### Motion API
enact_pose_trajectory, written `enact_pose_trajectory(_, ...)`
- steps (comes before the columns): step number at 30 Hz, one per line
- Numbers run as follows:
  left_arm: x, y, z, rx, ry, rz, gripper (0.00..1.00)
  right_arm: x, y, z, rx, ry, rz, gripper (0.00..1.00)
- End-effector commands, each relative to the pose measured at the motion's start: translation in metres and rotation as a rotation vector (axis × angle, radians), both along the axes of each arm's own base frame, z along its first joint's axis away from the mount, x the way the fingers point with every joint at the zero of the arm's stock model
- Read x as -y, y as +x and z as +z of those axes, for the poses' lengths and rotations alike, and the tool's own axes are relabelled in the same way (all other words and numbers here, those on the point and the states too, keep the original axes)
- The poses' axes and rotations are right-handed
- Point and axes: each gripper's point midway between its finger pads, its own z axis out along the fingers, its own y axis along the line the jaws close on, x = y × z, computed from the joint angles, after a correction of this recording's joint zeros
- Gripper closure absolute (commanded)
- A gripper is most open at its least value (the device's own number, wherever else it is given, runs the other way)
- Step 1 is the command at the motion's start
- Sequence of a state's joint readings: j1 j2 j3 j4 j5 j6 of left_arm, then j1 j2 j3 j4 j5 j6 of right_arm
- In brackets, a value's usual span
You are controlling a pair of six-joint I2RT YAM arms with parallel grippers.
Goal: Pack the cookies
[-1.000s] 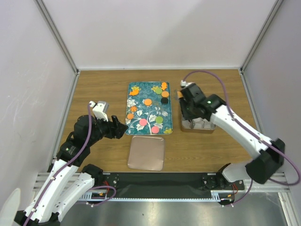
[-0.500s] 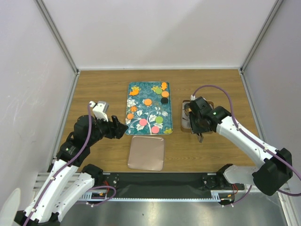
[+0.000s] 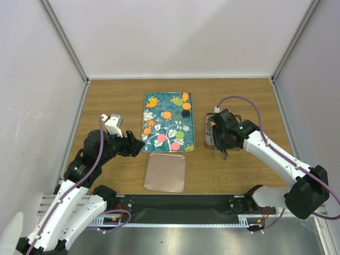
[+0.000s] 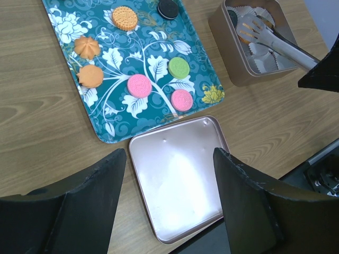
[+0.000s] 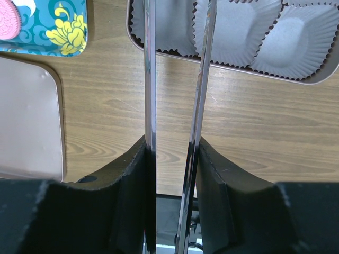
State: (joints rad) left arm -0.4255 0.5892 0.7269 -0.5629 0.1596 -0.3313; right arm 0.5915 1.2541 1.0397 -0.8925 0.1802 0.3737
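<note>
overhead: wooden table (image 3: 117, 95), pale walls (image 3: 175, 37), cookies (image 3: 167, 115) on teal tray (image 3: 169, 125)

Teal floral tray (image 4: 153, 32); silver tongs (image 4: 286, 47); multicoloured cookies (image 4: 140, 85)

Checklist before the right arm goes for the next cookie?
1. Right gripper shut on tongs: ok.
2. Tongs tips empty: cannot tell; orange cookie sits right at them.
3. Free paper cups in tin: ok.
4. Cookies left on tray: ok, several.
5. Lid off, clear of tin: ok.
6. Left gripper open, beside tray: ok.
</note>
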Motion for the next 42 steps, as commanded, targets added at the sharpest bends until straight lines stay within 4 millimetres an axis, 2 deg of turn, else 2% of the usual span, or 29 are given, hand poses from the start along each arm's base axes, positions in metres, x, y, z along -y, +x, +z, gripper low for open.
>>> enact_pose_trajectory(1,0.002,0.002,0.004,0.023,-0.004,-0.006,0.27,-0.002,0.007,0.002,0.026,0.016,-0.008,0.63)
enact_pose_trajectory(10,0.003,0.001,0.004,0.024,-0.006,-0.010,0.27,0.001,0.005,-0.002,0.015,0.006,-0.011,0.54)
enact_pose_trajectory(14,0.003,0.001,0.004,0.023,-0.004,-0.011,0.27,0.002,0.006,0.005,0.034,0.012,-0.010,0.49)
enact_pose_trajectory(20,0.003,0.001,0.004,0.025,-0.003,-0.009,0.27,0.003,0.006,0.013,0.047,0.016,-0.009,0.48)
enact_pose_trajectory(24,0.003,0.001,0.004,0.025,-0.003,-0.010,0.27,0.009,0.013,0.043,0.117,0.031,-0.035,0.51)
enact_pose_trajectory(27,0.003,0.001,0.004,0.026,-0.004,-0.010,0.27,0.004,0.019,0.072,0.177,0.073,-0.027,0.52)
enact_pose_trajectory(29,0.002,0.001,0.004,0.024,-0.002,-0.008,0.27,-0.008,0.021,0.087,0.196,0.123,0.014,0.52)
enact_pose_trajectory(32,0.003,0.001,0.004,0.023,-0.003,-0.008,0.27,-0.038,0.024,0.094,0.202,0.144,0.092,0.52)
enact_pose_trajectory(33,0.002,0.001,0.004,0.024,-0.002,-0.005,0.27,-0.049,0.026,0.085,0.176,0.123,0.115,0.52)
enact_pose_trajectory(35,0.002,0.001,0.004,0.024,-0.001,-0.002,0.27,-0.077,0.024,0.084,0.175,0.123,0.184,0.52)
enact_pose_trajectory(37,0.001,0.002,0.005,0.027,-0.001,0.004,0.27,-0.098,0.024,0.071,0.146,0.112,0.233,0.52)
enact_pose_trajectory(38,0.000,0.001,0.005,0.027,0.000,0.006,0.26,-0.117,0.018,0.072,0.151,0.129,0.283,0.52)
enact_pose_trajectory(39,0.000,0.002,0.005,0.028,0.001,0.012,0.27,-0.127,0.015,0.070,0.142,0.136,0.309,0.51)
enact_pose_trajectory(40,-0.001,0.002,0.004,0.026,0.003,0.011,0.26,-0.138,0.013,0.057,0.113,0.115,0.337,0.50)
enact_pose_trajectory(42,-0.001,0.003,0.003,0.024,0.003,0.017,0.27,-0.159,0.003,0.050,0.099,0.105,0.399,0.49)
